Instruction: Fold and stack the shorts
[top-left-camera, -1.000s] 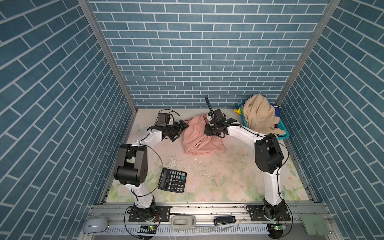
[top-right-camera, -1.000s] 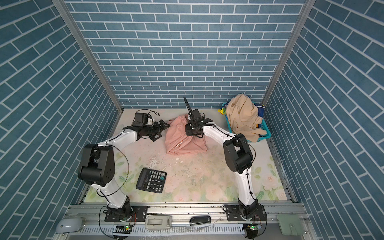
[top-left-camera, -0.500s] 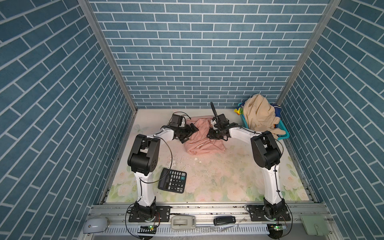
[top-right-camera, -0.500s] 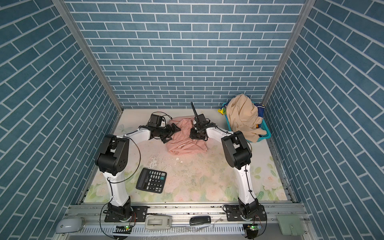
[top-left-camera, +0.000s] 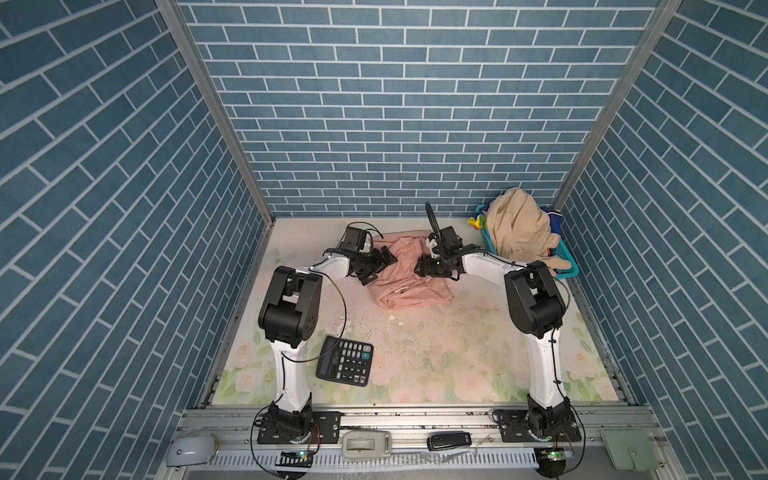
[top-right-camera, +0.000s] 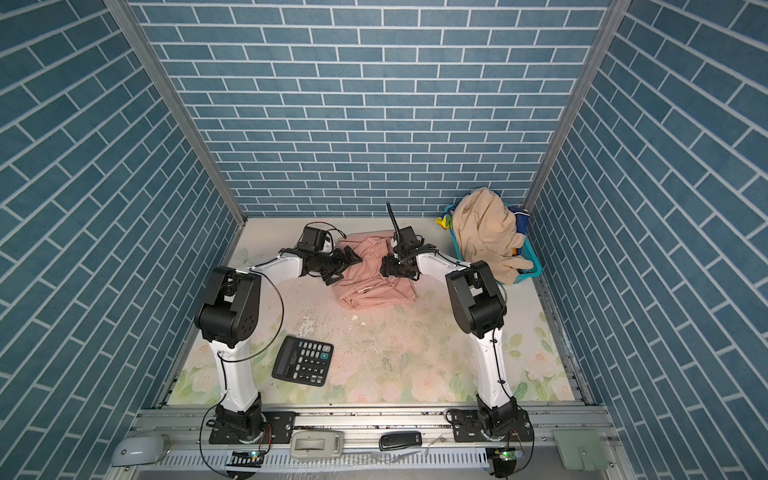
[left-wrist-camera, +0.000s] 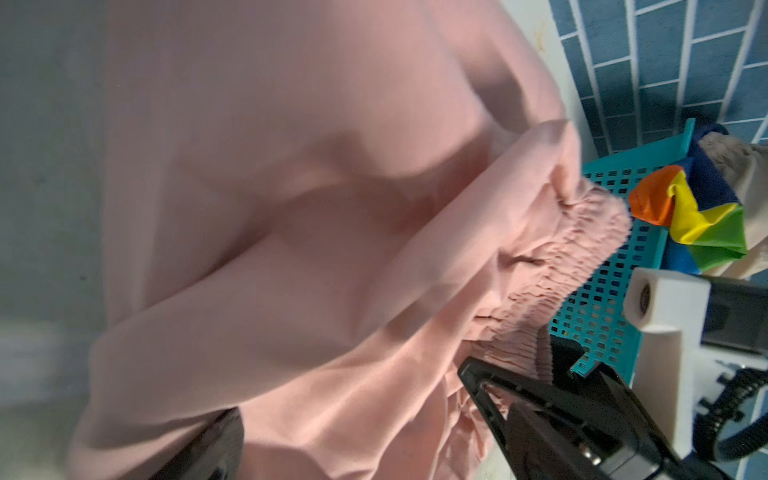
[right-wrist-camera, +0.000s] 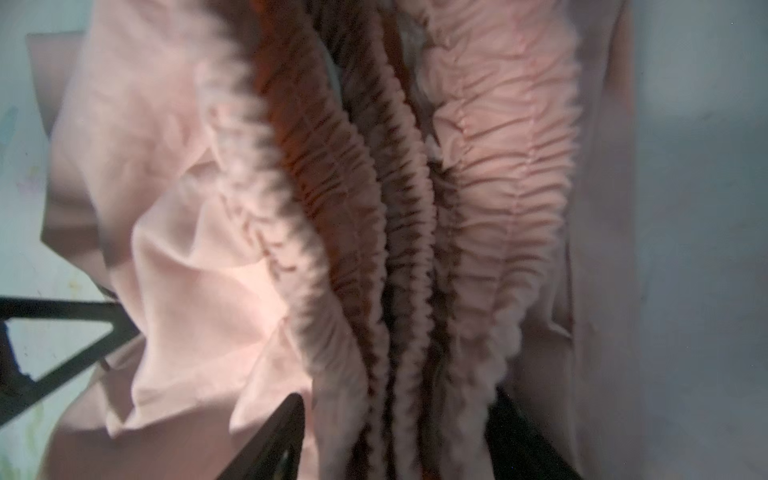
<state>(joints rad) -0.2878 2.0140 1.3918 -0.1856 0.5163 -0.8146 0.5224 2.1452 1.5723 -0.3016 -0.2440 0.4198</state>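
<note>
Floral-printed tabletop (top-left-camera: 436, 353), boxed in on three sides by blue brick-pattern walls (top-left-camera: 395, 104). Toward the front left, a black calculator (top-left-camera: 345, 360), keys up, lying flat and slightly askew. Just behind it, a scatter of white flakes (top-left-camera: 353, 322), with finer specks across the middle of the mat. In the far right corner, close to the side wall, a teal plastic mesh basket (top-left-camera: 567, 266); its grid wall (left-wrist-camera: 598, 299) also in the left wrist view. Along the metal front rail (top-left-camera: 415, 419), from left to right: a grey computer mouse (top-left-camera: 189, 451), a pale handheld device (top-left-camera: 365, 444), a black key fob (top-left-camera: 449, 441), a pale green wallet (top-left-camera: 627, 449).
</note>
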